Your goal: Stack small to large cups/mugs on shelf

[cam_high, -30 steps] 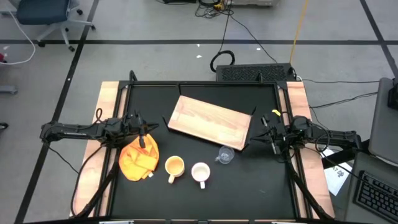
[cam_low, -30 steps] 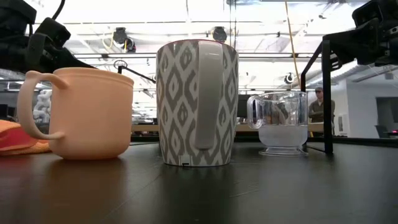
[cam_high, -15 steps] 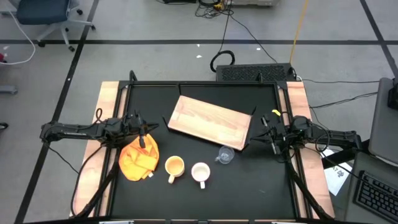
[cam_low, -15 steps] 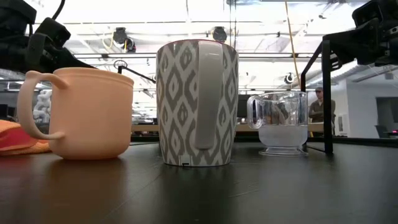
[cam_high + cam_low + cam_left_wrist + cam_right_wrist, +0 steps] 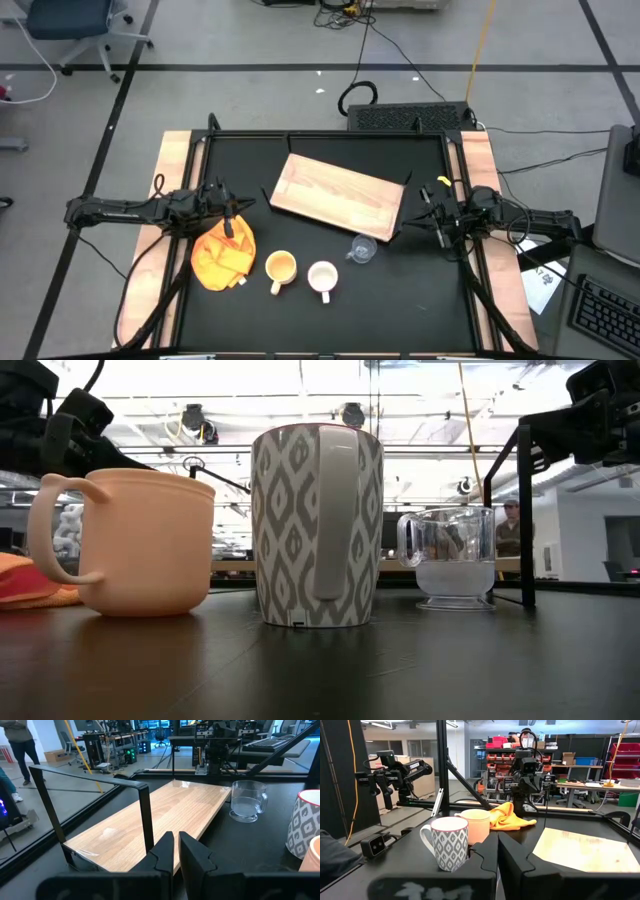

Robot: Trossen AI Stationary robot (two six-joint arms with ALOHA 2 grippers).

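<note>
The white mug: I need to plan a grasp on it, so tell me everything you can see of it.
The white mug looks ceramic, patterned with grey diamond shapes on its outside and plain white inside, with one loop handle. It stands upright and looks empty on the black tabletop, between the yellow-orange mug and the clear glass cup, apart from both. From above, its handle points toward the table's near edge. Neither claw touches it.

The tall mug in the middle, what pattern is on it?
The tall white handled mug carries a grey diamond-shaped lattice pattern, clearest in the low view.
</note>
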